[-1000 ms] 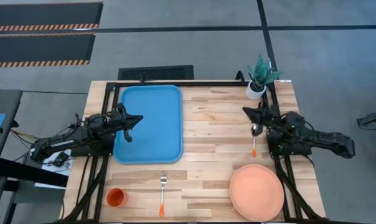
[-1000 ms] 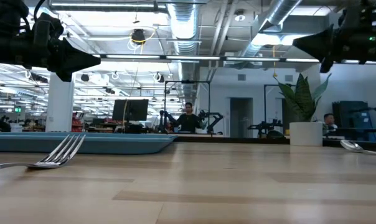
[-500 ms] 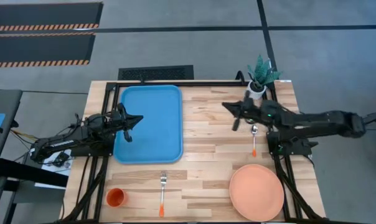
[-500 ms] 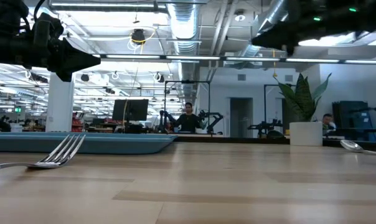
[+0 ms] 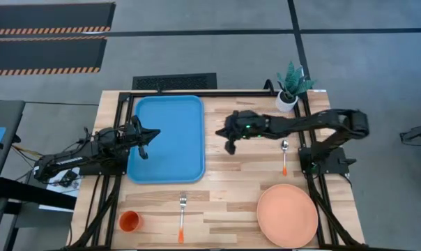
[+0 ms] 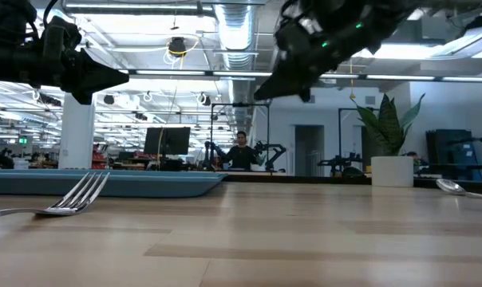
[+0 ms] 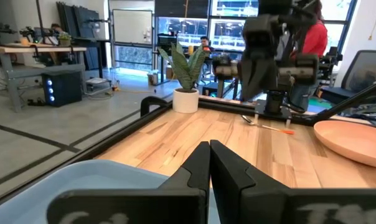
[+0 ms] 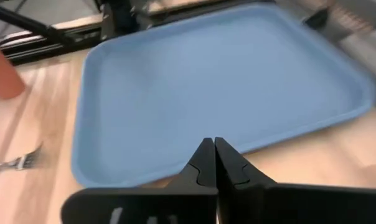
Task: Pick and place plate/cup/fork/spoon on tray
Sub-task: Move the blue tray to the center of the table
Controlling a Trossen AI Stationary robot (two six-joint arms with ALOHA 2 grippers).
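Blue tray (image 8: pixel 225 93) fills the right wrist view beyond pressed-together, empty fingers (image 8: pixel 203 163); left fingers (image 7: pixel 228 168) likewise.

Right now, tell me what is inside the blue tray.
Nothing lies inside the tray: its blue floor shows bare. The left end effector hangs shut over its left edge and hides a small patch there. The plate, cup, fork and spoon all sit on the table.

My dark two-finger right gripper (image 5: pixel 229 139) reaches out over my table's middle, fingers pressed together, while my dark left gripper (image 5: pixel 146 142) waits, likewise closed, near the left edge.
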